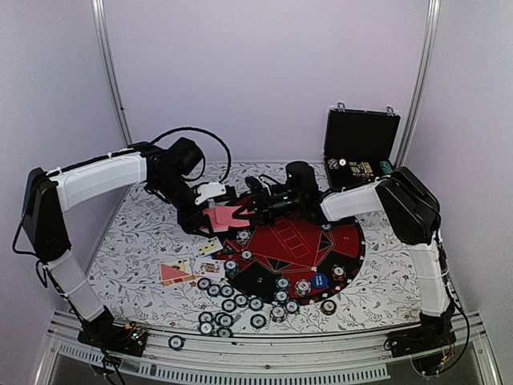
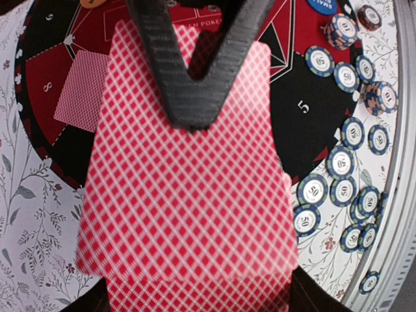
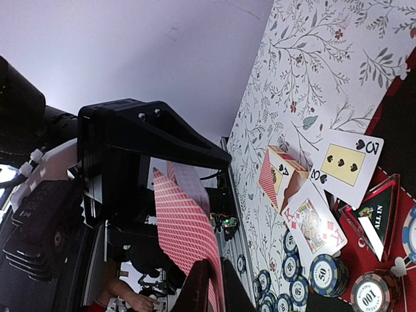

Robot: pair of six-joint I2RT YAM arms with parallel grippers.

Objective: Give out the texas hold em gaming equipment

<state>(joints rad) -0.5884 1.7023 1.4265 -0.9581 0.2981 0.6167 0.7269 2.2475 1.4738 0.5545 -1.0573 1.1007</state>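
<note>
A stack of red-backed playing cards (image 2: 188, 214) fills the left wrist view, and my left gripper (image 2: 198, 296) holds its near end, with the fingers mostly hidden. My right gripper (image 3: 209, 286) pinches the far edge of the top card (image 3: 185, 227); its black fingers (image 2: 195, 71) form a V over the stack. From above, both grippers meet over the mat's back left edge, left gripper (image 1: 207, 210) and right gripper (image 1: 245, 210) either side of the pink cards (image 1: 224, 216). One card (image 2: 81, 91) lies face down on the mat. Blue-white chips (image 1: 228, 305) lie in front.
The round red-and-black mat (image 1: 296, 241) holds several chips and a blue button disc (image 1: 319, 281). Left of it lie a three of spades (image 3: 348, 166), a king of diamonds (image 3: 312, 224) and a red card box (image 1: 175, 273). The open black case (image 1: 361, 148) stands at the back right.
</note>
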